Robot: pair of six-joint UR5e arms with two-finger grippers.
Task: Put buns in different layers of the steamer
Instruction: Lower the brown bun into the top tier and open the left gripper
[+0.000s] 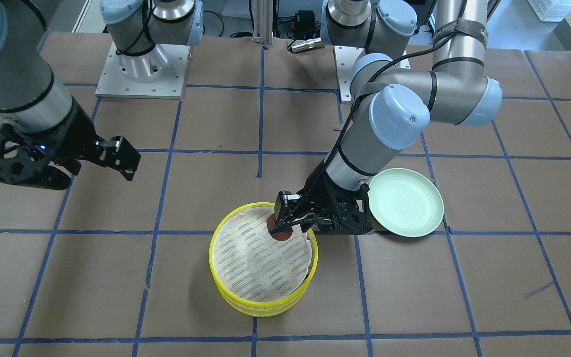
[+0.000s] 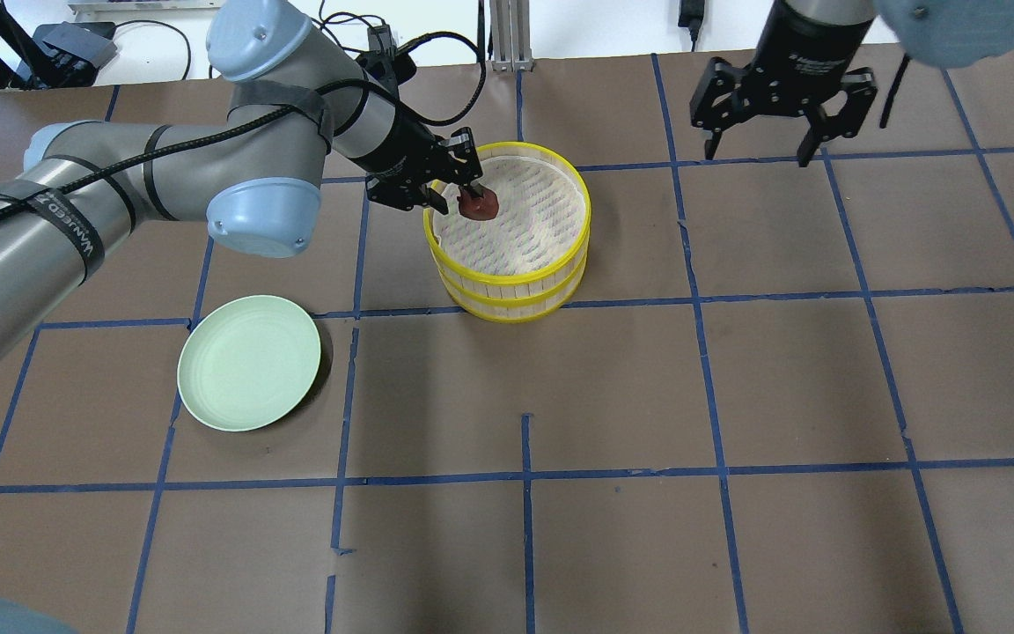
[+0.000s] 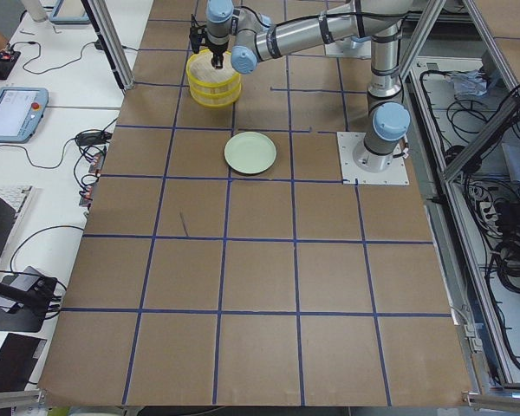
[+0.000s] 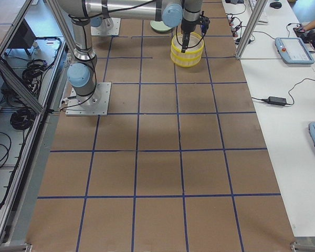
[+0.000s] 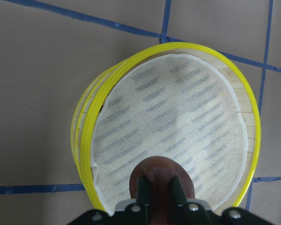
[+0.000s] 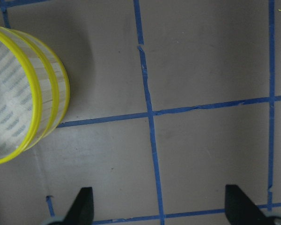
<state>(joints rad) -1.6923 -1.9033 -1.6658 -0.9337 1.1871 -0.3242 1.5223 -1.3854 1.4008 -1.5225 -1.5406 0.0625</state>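
One brown bun (image 5: 161,166) in left end effector (image 5: 158,180); wrist view clearest.

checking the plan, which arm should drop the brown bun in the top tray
Left: the left tool grips the brown bun over the top tray; the right tool hangs open, away.

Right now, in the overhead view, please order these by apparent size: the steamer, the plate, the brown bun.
1. steamer, only slightly wider than the plate
2. plate
3. brown bun, by far the smallest

One bun (image 2: 479,204), two trays (image 2: 507,288), one plate (image 2: 247,363)
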